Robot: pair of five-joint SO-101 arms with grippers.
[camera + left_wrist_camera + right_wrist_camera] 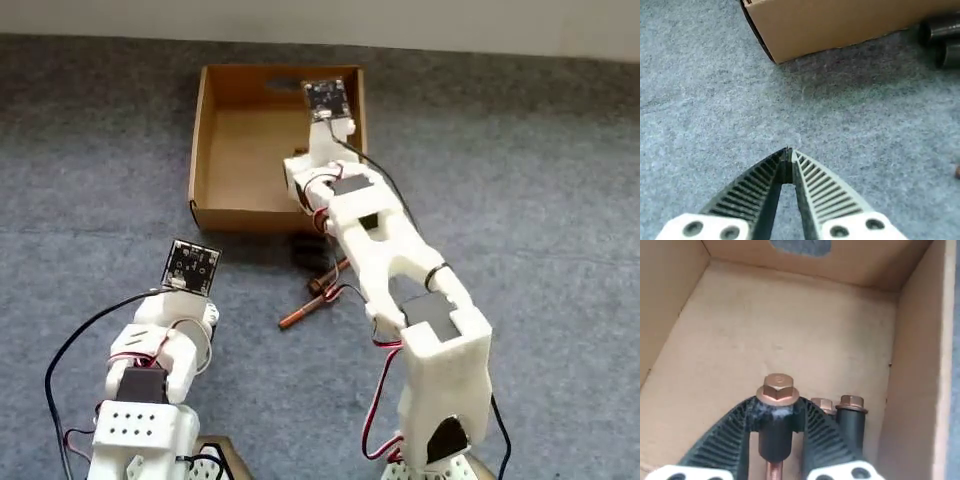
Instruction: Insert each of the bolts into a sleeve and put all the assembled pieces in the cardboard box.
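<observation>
Carpet point(715, 100) is what I see under the left gripper point(788, 155), grey and bare. The gripper's fingers are pressed together at the tips with nothing between them. Ahead of it and toward its right side is a corner of the box point(840, 25), and the gripper is well short of that near wall.

Further to the gripper's right, two black sleeves point(940, 31) lie side by side on the carpet just beside the box's near wall. From the high view I make out copper bolts point(308, 311) on the carpet a little nearer the arms than the sleeves. One lies slanted in the open and another is partly under the right arm.

The right gripper point(778, 412) is inside the box, close to its right wall. It is clamped on an assembled piece point(775, 437), a black sleeve with the bolt's copper head showing past the fingertips and its shank sticking out behind. I cannot tell whether it touches the box floor.

Two finished pieces point(851, 422) rest just beside the gripper, between it and the right wall, with their heads pointing the same way as the gripped one.
</observation>
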